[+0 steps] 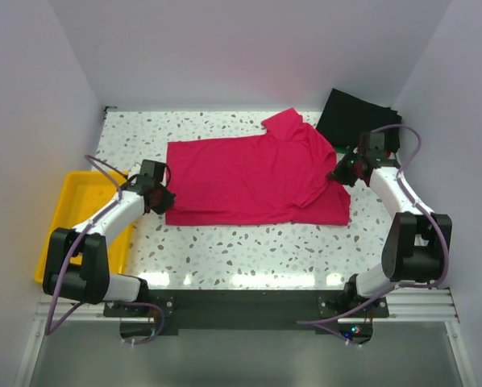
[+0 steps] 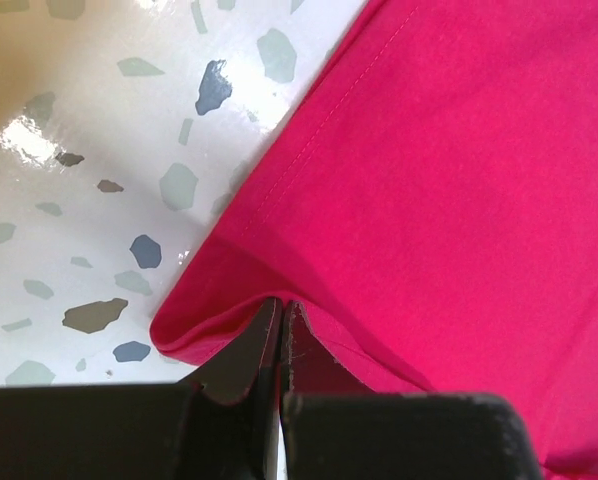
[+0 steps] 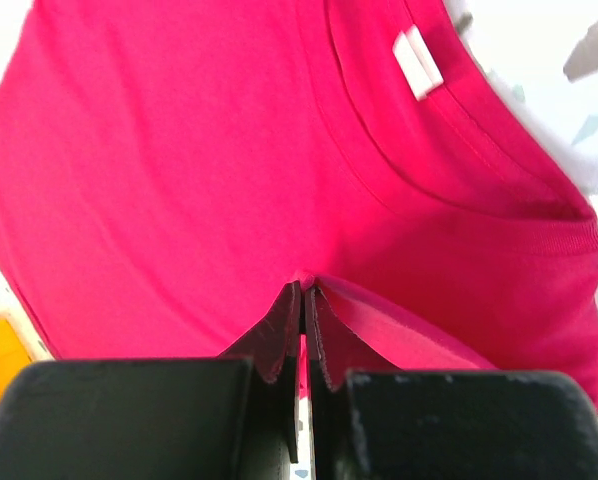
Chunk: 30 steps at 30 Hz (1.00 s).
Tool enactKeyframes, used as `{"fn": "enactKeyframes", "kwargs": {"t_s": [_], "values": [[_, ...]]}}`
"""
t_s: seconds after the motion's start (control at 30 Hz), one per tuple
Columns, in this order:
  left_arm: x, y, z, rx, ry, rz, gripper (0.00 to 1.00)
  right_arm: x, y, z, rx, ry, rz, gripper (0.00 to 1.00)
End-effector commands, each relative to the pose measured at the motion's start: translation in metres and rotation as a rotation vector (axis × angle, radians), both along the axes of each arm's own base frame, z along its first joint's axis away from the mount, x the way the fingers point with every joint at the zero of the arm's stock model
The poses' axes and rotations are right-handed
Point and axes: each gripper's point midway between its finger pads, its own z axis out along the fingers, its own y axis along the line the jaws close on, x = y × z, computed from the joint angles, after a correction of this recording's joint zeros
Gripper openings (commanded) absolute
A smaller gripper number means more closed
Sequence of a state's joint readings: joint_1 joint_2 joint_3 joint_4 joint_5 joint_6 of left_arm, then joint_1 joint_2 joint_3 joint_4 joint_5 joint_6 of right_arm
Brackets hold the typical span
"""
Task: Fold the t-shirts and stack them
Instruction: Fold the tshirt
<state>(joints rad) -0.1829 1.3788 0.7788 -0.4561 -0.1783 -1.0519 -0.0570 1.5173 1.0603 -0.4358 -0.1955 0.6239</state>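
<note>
A crimson-pink t-shirt [image 1: 249, 173] lies spread across the middle of the speckled table, one sleeve pointing toward the back. My left gripper [image 1: 164, 196] is shut on the shirt's left edge; in the left wrist view the jaws [image 2: 281, 306] pinch a raised fold of the pink cloth [image 2: 459, 180]. My right gripper [image 1: 341, 172] is shut on the shirt's right side. In the right wrist view its jaws [image 3: 306, 289] pinch the pink cloth [image 3: 179, 170] just below the collar, where the white neck tag [image 3: 417, 62] shows. A black t-shirt [image 1: 358, 119] lies at the back right corner.
A yellow plastic tray [image 1: 76, 222] sits at the table's left edge, beside the left arm. White walls close in the table on the left, back and right. Bare speckled tabletop [image 1: 249, 246] runs between the shirt and the arm bases.
</note>
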Motion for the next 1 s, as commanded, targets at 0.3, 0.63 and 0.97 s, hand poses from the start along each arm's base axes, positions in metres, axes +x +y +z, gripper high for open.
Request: {"fn": "enactKeyframes", "kwargs": {"t_s": [0.3, 0.63, 0.97], "values": [[0.028, 0.005, 0.038, 0.006, -0.118, -0.002, 0.0, 0.038, -0.006, 0.046, -0.037, -0.16, -0.008, 0.0], [0.033, 0.012, 0.041, 0.006, -0.13, 0.027, 0.0, 0.046, -0.009, 0.053, -0.038, -0.188, -0.021, 0.0], [0.046, 0.015, 0.033, -0.001, -0.123, 0.041, 0.0, 0.064, -0.01, 0.049, -0.049, -0.174, -0.001, 0.0]]}}
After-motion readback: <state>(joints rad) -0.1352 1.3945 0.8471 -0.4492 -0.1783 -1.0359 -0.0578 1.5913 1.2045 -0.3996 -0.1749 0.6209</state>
